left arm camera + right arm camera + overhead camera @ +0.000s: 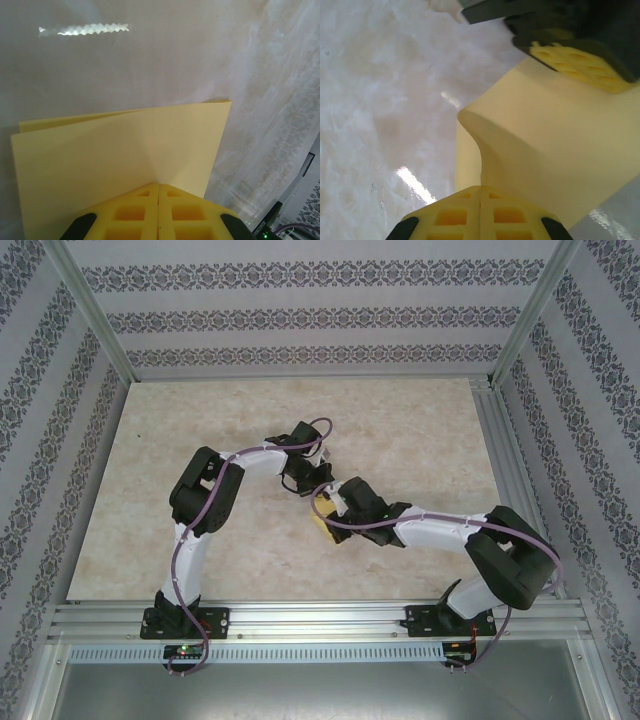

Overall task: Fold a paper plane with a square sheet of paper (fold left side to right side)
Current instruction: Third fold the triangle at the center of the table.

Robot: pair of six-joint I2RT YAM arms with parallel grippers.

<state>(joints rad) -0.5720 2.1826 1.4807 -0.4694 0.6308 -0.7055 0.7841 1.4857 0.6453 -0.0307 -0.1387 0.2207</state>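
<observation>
The square sheet of paper (322, 525) is pale yellow and lies doubled over between both grippers near the table's middle. In the left wrist view the paper (125, 155) shows two layers, its upper flap lying over a lower one whose edge peeks out at the left. My left gripper (159, 186) is shut on its near edge. In the right wrist view the paper (555, 135) curves up in a loose bend, and my right gripper (481, 189) is shut on its near edge. The left gripper's yellow fingers (580, 62) pinch the far side.
The beige marbled table (400, 430) lies beneath, bounded by aluminium rails (320, 615) at the front and patterned walls (300, 315) around. Both arms (210, 490) cross toward the centre, close together.
</observation>
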